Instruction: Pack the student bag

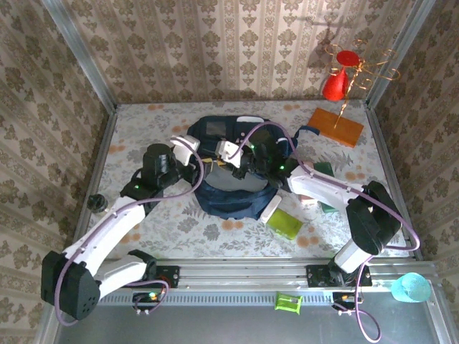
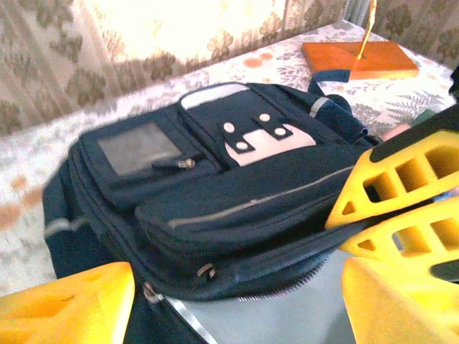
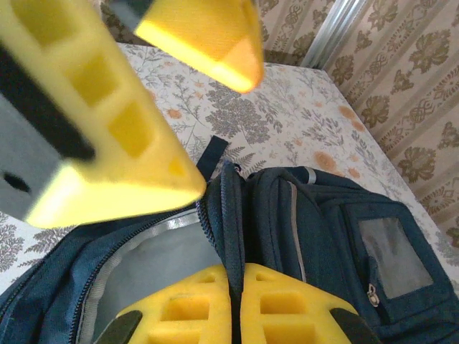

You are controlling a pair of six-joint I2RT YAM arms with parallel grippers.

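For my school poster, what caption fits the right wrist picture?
Right claw pinches the zipper edge of the open student bag.

Staged robot lab cell: damask-wallpapered panels in aluminium framing, floral tabletop, arm-mounting rail

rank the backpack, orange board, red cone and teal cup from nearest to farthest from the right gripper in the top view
1. backpack, centre, its rim pinched in the right gripper
2. orange board, far right
3. red cone, far right corner, behind the board
4. teal cup, near right corner
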